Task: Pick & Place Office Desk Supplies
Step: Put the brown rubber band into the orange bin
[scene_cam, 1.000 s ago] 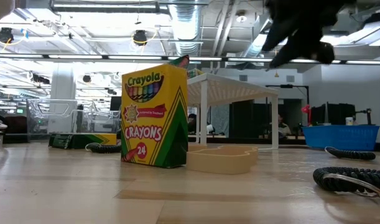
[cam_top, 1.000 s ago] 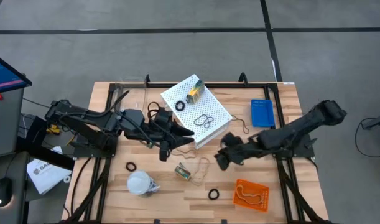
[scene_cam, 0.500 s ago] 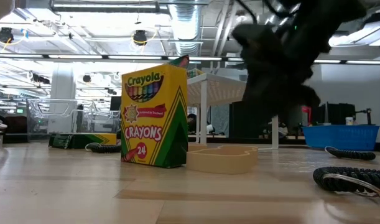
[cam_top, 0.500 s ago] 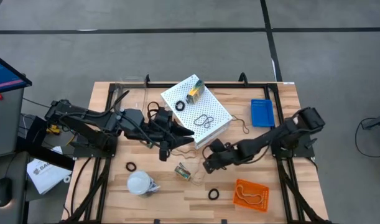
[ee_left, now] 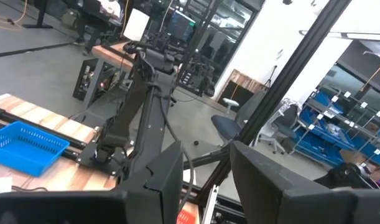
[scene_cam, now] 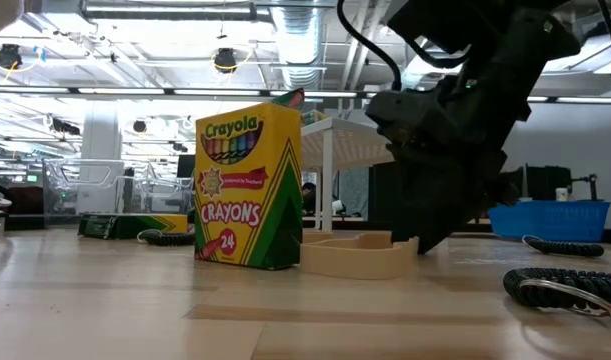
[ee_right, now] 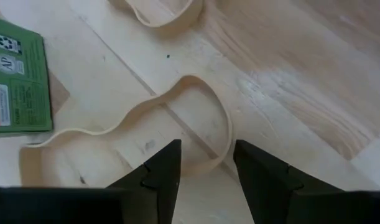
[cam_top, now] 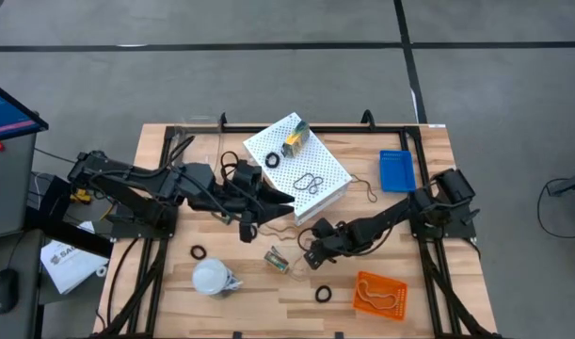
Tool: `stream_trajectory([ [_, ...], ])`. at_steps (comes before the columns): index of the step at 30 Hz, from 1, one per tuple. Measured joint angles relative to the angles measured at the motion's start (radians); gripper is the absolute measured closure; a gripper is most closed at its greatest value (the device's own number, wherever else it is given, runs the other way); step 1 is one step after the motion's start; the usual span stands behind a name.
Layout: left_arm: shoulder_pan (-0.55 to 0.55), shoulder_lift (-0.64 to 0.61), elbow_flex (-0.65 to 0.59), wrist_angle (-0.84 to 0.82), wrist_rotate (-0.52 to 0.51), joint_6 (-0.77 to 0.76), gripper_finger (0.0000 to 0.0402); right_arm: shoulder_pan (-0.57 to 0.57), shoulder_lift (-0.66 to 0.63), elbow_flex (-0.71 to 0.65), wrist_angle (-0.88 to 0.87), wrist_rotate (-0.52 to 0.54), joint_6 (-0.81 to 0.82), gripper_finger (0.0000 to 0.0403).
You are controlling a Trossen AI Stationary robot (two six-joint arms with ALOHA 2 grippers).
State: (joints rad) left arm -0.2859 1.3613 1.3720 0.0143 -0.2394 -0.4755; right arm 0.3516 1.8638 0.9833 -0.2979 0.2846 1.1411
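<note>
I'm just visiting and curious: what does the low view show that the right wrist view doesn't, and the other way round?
Only the low view shows the crayon box's front standing upright, a blue basket behind, and black rings nearby. Only the right wrist view shows the right end effector's fingertips up close, open, straddling the loop's rim from above. Both share the tan rubber band lying beside that crayon box on the wooden table.

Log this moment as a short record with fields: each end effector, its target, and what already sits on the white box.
right end effector: open, low over the table, fingers straddling a tan rubber band
crayon box: upright beside that band
left end effector: waits by the white perforated box, fingers apart
on the box: second crayon box, black ring, rubber-band loops
orange tray: holds rubber bands
</note>
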Motion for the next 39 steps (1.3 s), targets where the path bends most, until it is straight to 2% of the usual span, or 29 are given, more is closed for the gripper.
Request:
stream_trajectory([
  [6, 0.000, 0.000, 0.000, 0.013, 0.000, 0.000, 0.0274, -0.017, 0.003, 0.001, -0.006, 0.006, -0.042, 0.0298],
  [12, 0.000, 0.000, 0.000, 0.013, 0.000, 0.000, 0.0274, -0.016, -0.002, -0.001, -0.020, 0.017, -0.076, 0.0392],
  [18, 0.000, 0.000, 0.000, 0.013, 0.000, 0.000, 0.0274, 0.006, -0.058, -0.007, -0.081, 0.026, -0.047, 0.0398],
  [26, -0.002, 0.000, 0.000, 0.012, 0.000, 0.000, 0.0274, 0.084, -0.281, -0.005, -0.231, 0.131, 0.069, 0.0401],
  [31, -0.002, 0.000, 0.000, 0.011, 0.000, 0.001, 0.0274, 0.141, -0.422, -0.005, -0.324, 0.136, 0.114, 0.0402],
  [39, -0.002, 0.000, 0.000, 0.009, 0.000, 0.005, 0.0274, 0.287, -0.640, -0.005, -0.564, 0.195, 0.377, 0.0402],
])
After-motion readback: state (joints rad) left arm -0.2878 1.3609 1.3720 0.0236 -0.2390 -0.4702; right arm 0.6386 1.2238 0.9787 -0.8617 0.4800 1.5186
